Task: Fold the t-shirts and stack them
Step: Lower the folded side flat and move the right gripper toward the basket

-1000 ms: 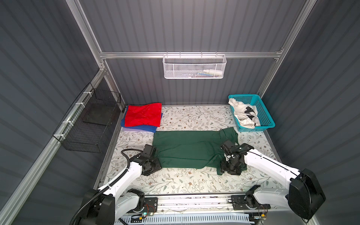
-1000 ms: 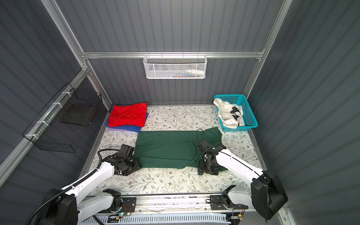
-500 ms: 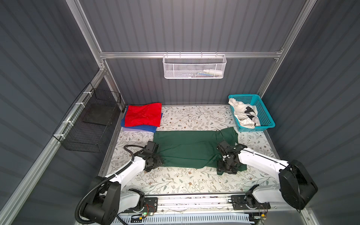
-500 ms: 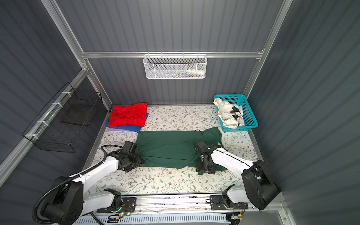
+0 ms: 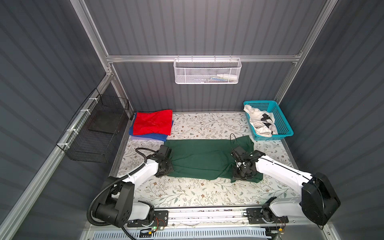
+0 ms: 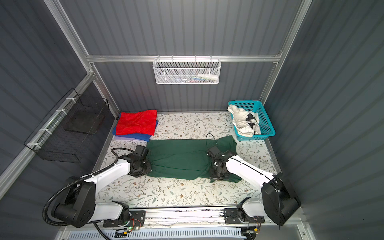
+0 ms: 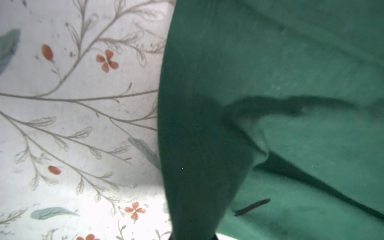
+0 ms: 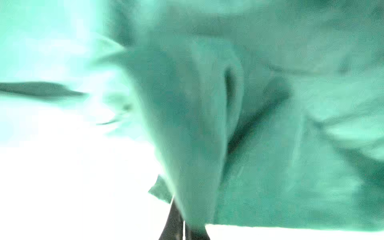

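Note:
A large dark green t-shirt (image 5: 199,158) (image 6: 178,160) lies spread across the middle of the floral table. My left gripper (image 5: 165,168) (image 6: 143,168) is shut on the shirt's left edge near the front; the left wrist view shows green cloth (image 7: 207,135) pulled into the jaws of the gripper (image 7: 194,238). My right gripper (image 5: 242,174) (image 6: 218,173) is shut on the shirt's right end, with cloth (image 8: 197,145) bunched into the gripper (image 8: 184,230). A folded red t-shirt (image 5: 152,122) lies on a blue one (image 5: 149,136) at the back left. A white t-shirt with black marks (image 5: 260,122) sits in the basket.
The turquoise lattice basket (image 5: 284,124) stands at the back right. A white wire basket (image 5: 207,71) hangs on the back wall and a black wire basket (image 5: 97,128) on the left wall. A metal rail (image 5: 207,214) runs along the table's front edge.
Both grippers were already at the green shirt's front corners; they have moved back, away from the table's front edge, and the cloth now wrinkles toward each grip.

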